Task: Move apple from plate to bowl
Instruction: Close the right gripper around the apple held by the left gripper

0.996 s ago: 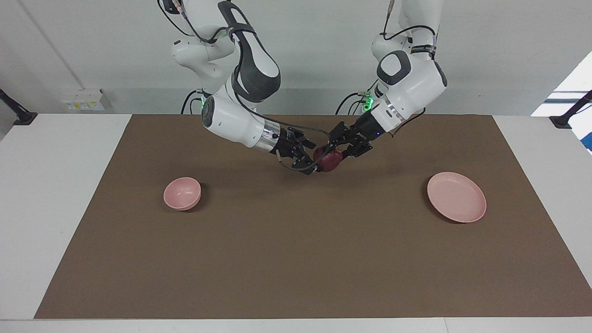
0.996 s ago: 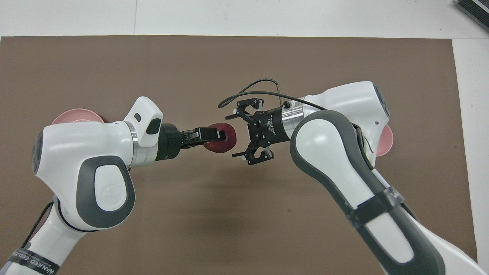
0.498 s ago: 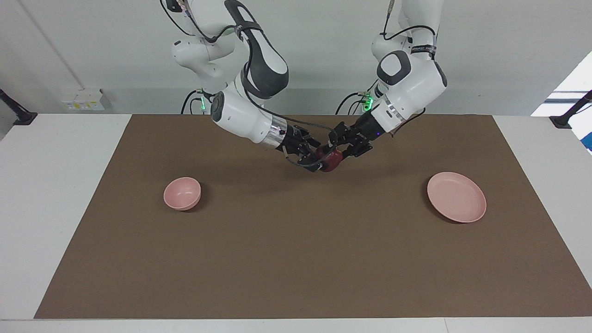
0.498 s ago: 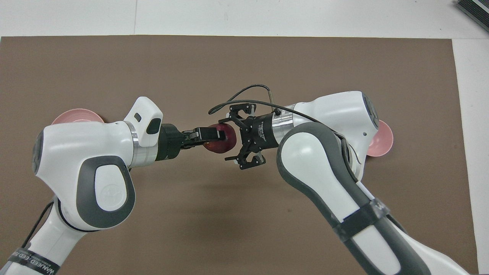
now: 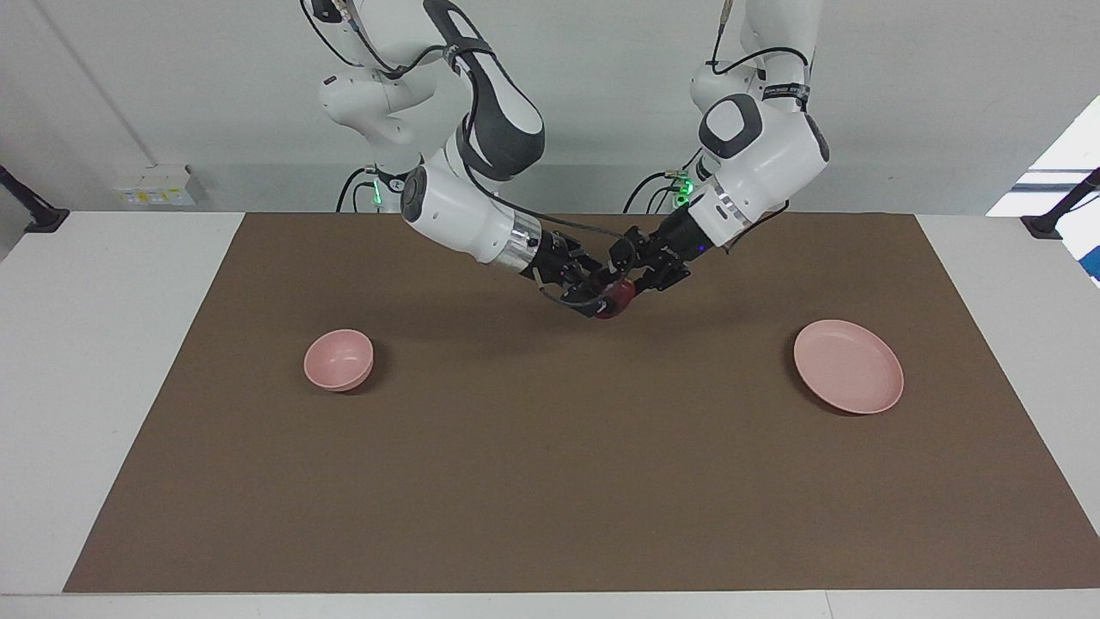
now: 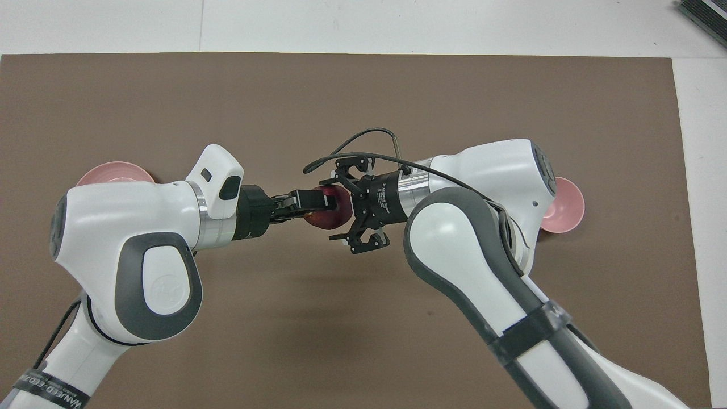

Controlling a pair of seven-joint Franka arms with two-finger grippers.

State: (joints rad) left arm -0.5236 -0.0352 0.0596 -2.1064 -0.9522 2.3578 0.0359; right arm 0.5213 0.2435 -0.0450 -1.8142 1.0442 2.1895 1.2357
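1. While both arms meet over the middle of the brown mat, the apple hangs in the air between them, off both dishes.
2. Left gripper comes in from the plate's end of the table; its fingers are pinched on the apple, one finger lying across the top of it in the overhead view.
3. Right gripper comes in from the bowl's end; its fingers stand spread, one on each side of the apple, with the fruit between them.
4. Can't tell whether the right fingertips touch the apple skin.
5. In the facing view the apple shows only as a dark red bit under the two black grippers, clear of the mat, with a shadow below it.
6. Plate, pale pink and flat, sits on the mat toward the left arm's end; nothing on it.
7. Bowl, pale pink and deep, sits upright on the mat toward the right arm's end; nothing in it.
8. Plate and bowl are well apart; the apple is over the stretch of mat between them, closer to the robots than either.
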